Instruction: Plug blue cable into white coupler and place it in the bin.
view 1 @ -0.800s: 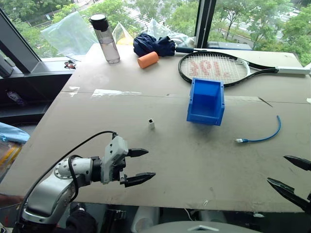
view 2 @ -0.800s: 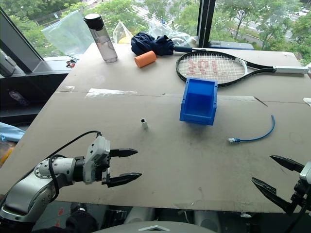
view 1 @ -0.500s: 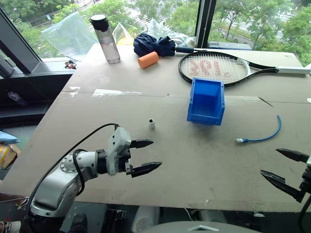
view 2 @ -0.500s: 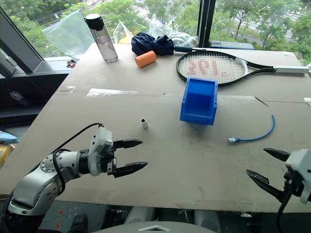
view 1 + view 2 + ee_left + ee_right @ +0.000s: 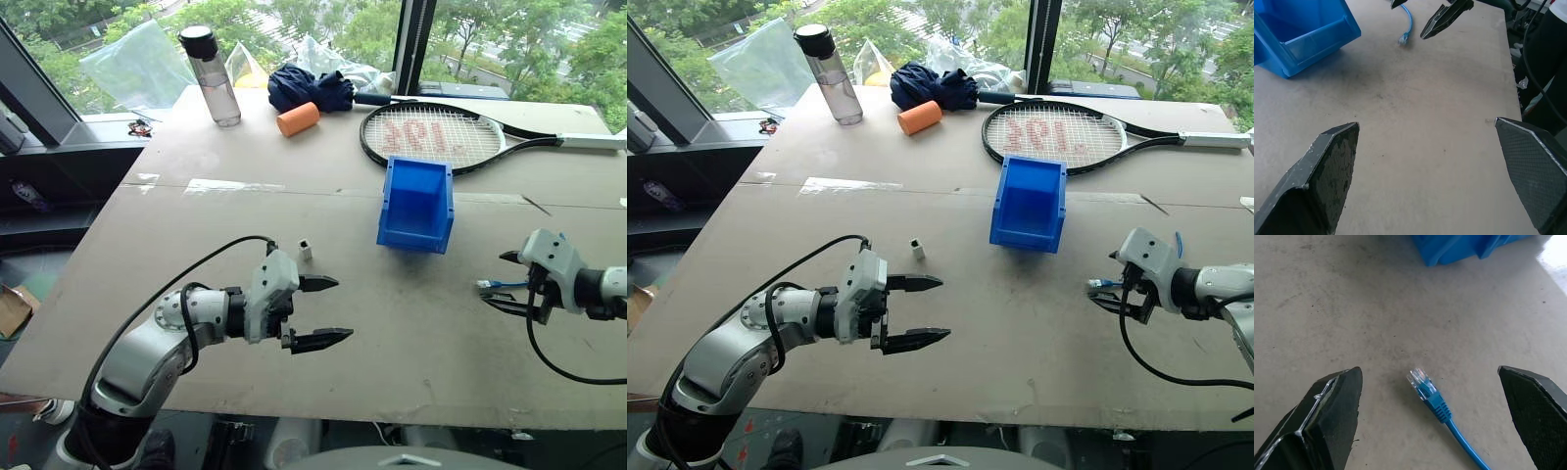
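The blue cable (image 5: pixel 1436 404) lies flat on the table at the right, its clear plug (image 5: pixel 486 285) pointing left. My right gripper (image 5: pixel 495 280) is open and low over the table, one finger on each side of the plug, touching nothing. The tiny white coupler (image 5: pixel 306 251) stands upright left of the bin (image 5: pixel 413 240), a blue box resting on the table's middle. My left gripper (image 5: pixel 343 308) hovers open and empty in front of the coupler, pointing right. In the left wrist view the bin (image 5: pixel 1317 41) and the cable (image 5: pixel 1407 24) lie ahead of it.
At the table's far side lie a tennis racket (image 5: pixel 431 137), an orange roll (image 5: pixel 298 119), a dark blue folded umbrella and a water bottle (image 5: pixel 217 83). The table's front edge lies well short of both grippers.
My right gripper has moved from the front edge of the table up to the cable's plug. My left gripper has moved forward and right, toward the coupler. Both stay open.
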Action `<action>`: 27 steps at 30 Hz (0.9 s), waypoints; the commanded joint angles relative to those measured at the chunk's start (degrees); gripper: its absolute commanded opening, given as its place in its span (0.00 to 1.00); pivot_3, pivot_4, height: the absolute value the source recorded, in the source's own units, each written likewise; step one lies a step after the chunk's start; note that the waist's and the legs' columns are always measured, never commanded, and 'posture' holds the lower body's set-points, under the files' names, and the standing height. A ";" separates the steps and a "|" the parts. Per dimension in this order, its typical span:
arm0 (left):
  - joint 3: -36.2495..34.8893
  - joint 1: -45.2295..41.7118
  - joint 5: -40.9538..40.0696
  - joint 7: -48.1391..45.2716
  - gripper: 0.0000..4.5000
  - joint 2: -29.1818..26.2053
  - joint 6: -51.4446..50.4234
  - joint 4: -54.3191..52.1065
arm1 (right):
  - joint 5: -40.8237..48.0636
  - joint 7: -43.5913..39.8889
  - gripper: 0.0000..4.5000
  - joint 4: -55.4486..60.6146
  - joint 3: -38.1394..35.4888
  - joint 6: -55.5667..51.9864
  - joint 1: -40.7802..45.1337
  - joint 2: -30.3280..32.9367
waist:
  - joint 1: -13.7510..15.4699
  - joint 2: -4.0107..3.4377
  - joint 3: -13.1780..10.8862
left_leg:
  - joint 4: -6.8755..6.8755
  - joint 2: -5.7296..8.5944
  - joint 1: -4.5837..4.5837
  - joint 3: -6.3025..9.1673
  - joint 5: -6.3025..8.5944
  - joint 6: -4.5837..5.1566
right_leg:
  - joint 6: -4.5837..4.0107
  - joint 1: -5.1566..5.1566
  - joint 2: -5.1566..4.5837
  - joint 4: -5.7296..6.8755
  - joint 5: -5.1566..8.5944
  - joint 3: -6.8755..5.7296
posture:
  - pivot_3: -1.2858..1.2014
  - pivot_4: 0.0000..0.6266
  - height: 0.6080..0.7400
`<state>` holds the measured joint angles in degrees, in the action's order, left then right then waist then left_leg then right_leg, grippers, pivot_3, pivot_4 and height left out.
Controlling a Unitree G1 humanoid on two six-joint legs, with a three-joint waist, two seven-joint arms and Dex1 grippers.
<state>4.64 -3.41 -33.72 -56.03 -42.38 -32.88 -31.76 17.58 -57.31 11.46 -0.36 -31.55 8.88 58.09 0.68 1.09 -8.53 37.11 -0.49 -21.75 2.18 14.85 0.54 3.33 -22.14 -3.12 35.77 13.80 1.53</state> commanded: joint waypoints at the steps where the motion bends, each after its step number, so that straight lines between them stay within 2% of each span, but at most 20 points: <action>1: -0.78 0.26 -0.09 1.12 1.00 -0.69 0.18 -4.08 | -3.19 -5.53 1.00 -8.58 3.93 3.64 6.06 0.96 | 0.00 -0.01 0.00 | 0.02 0.00 0.01 -0.02 0.00 0.00 | 0.00 0.00 0.00 0.01 0.00 0.00 | 0.52 0.24 1.00; 5: -1.90 0.87 -1.54 2.27 1.00 -1.17 -1.09 -6.30 | -4.64 -10.25 1.00 -15.29 7.12 4.13 12.23 0.72 | -0.04 -0.01 0.00 | 0.08 0.00 0.01 -0.03 0.00 0.00 | -0.01 0.02 0.00 0.04 -0.01 0.01 | 0.52 0.24 1.00; 6: -2.33 1.54 -1.61 2.36 1.00 -1.46 -1.00 -6.76 | -4.98 -11.43 0.91 -16.63 8.02 4.16 13.41 0.46 | -0.06 -0.02 0.00 | 0.08 0.00 0.01 -0.05 0.00 0.00 | 0.00 0.01 0.00 0.05 -0.01 0.02 | 0.52 0.24 1.00; 7: -2.72 1.97 -1.57 2.87 1.00 -1.43 -1.05 -6.88 | -5.27 -12.48 0.88 -17.71 8.83 3.98 14.12 0.34 | -0.16 -0.02 0.00 | 0.07 -0.01 0.02 -0.04 0.00 0.00 | 0.00 0.01 0.00 0.05 -0.01 0.02 | 0.52 0.24 1.00; 9: -2.95 2.36 -1.40 3.80 1.00 -1.10 -1.18 -7.08 | -6.11 -14.12 0.70 -18.62 10.40 4.66 14.39 0.15 | -0.16 -0.02 0.00 | 0.07 -0.02 0.03 -0.04 0.00 0.00 | 0.00 0.01 0.01 0.05 -0.01 0.02 | 0.52 0.24 1.00; 11: -3.09 2.58 -1.45 4.44 1.00 -0.72 -1.40 -7.21 | -7.03 -14.23 0.46 -19.24 10.97 5.70 14.28 -0.65 | -0.09 -0.03 0.01 | 0.06 -0.04 0.03 -0.02 0.00 0.00 | 0.00 0.01 0.02 0.06 -0.01 0.00 | 0.52 0.24 1.00; 12: -3.12 2.65 -1.37 4.61 1.00 -0.69 -1.38 -7.20 | -7.32 -14.17 0.41 -19.49 11.09 6.16 14.19 -0.93 | -0.08 -0.03 0.01 | 0.06 -0.03 0.03 -0.03 0.00 0.00 | 0.00 0.01 0.01 0.06 -0.02 0.01 | 0.52 0.24 1.00; 13: -3.20 2.67 -1.25 4.68 1.00 -0.76 -1.31 -7.18 | -7.39 -14.18 0.26 -19.37 11.01 6.54 13.89 -1.21 | -0.08 -0.03 0.00 | 0.07 -0.03 0.03 -0.06 0.00 0.00 | 0.00 0.01 0.01 0.06 -0.02 0.03 | 0.52 0.24 1.00; 15: -3.44 2.65 -1.42 4.79 1.00 -0.84 -1.43 -7.08 | -6.91 -14.28 0.03 -18.58 10.38 6.66 13.28 -1.73 | -0.05 -0.02 0.01 | 0.08 -0.02 0.03 -0.07 0.00 0.00 | 0.00 0.01 0.00 0.07 -0.02 0.04 | 0.52 0.24 1.00; 19: -3.83 2.97 -1.30 4.41 1.00 -1.42 -1.09 -6.48 | -6.12 -13.62 0.01 -13.72 9.71 5.66 11.69 -2.35 | -0.06 -0.03 0.01 | 0.08 -0.02 0.04 -0.05 0.00 0.00 | 0.01 0.01 0.01 0.07 -0.02 0.03 | 0.52 0.24 1.00; 23: -4.01 2.19 -1.75 4.36 1.00 -1.29 -1.41 -5.65 | -3.85 -12.24 0.01 -3.50 9.54 0.71 11.31 -3.91 | -0.29 -0.05 0.01 | 0.07 -0.04 0.04 -0.04 0.00 0.00 | 0.01 0.01 0.02 0.10 -0.02 0.03 | 0.52 0.24 1.00; 27: -3.88 0.23 -1.38 4.28 1.00 -1.01 -1.07 -3.40 | -1.92 -7.98 0.01 8.21 13.41 -9.28 15.31 -9.61 | -0.49 -0.05 0.01 | 0.07 -0.04 0.05 0.00 0.00 0.00 | 0.04 0.00 0.04 0.12 -0.04 0.01 | 0.52 0.24 1.00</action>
<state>2.05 -2.48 -34.55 -51.48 -43.37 -34.60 -35.23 14.57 -66.99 15.29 12.08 -37.70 22.57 49.41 0.19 1.04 -8.51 37.18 -0.53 -21.71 2.21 14.85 0.54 3.37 -22.14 -3.07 35.88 13.76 1.53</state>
